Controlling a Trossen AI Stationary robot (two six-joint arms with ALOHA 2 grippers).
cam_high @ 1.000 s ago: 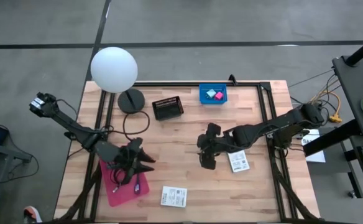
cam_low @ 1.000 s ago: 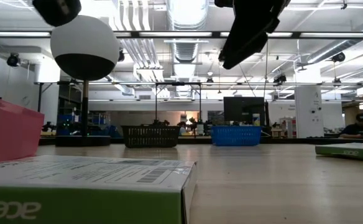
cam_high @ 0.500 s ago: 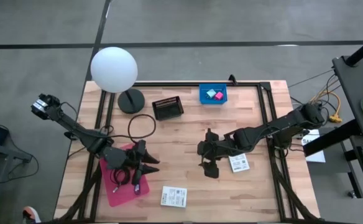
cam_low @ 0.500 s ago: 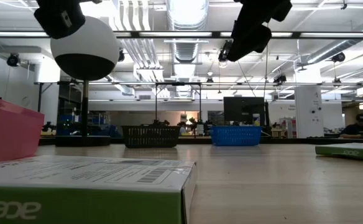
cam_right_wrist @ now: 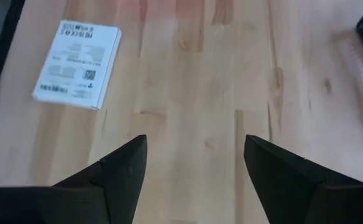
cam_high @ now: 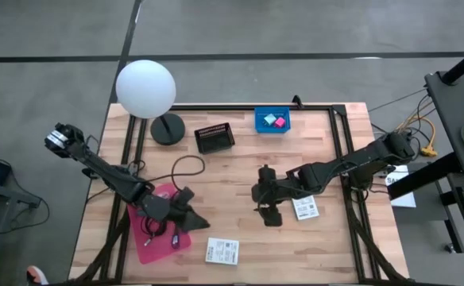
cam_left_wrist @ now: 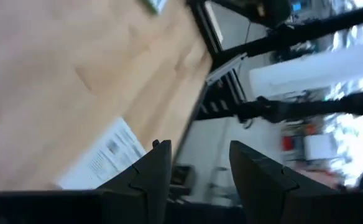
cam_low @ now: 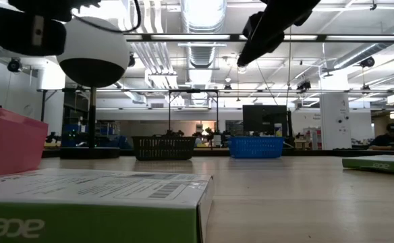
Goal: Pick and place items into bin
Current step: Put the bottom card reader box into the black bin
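Seen from above, a wooden table (cam_high: 240, 171) holds a blue bin (cam_high: 272, 121) at its far edge, with a pink cube (cam_high: 279, 122) and a pale teal cube (cam_high: 269, 119) already lying inside it. A black basket (cam_high: 214, 137) sits to its left, near a white globe lamp (cam_high: 145, 88). The left gripper (cam_high: 191, 216) hangs over the corner of a pink pad (cam_high: 159, 230), beside a looped black cable (cam_high: 180, 168); its fingers are parted and hold nothing. A white printed packet (cam_high: 222, 251) lies near the front edge, just beyond that gripper. The right gripper (cam_high: 268, 213) hovers over bare wood at the table's middle, with a second packet (cam_high: 304, 208) just beside it, probably its next target. From table height, the near packet (cam_low: 96, 206) fills the foreground, the basket (cam_low: 164, 147) and bin (cam_low: 256, 146) stand far behind, and both arms are raised clear of the surface. The left wrist view shows its two dark fingers (cam_left_wrist: 153, 171) apart, empty, with a packet (cam_left_wrist: 101, 158) beyond them. The right wrist view shows its fingers (cam_right_wrist: 122, 171) spread wide over bare wood, gripping nothing, with a packet (cam_right_wrist: 77, 65) lying ahead.
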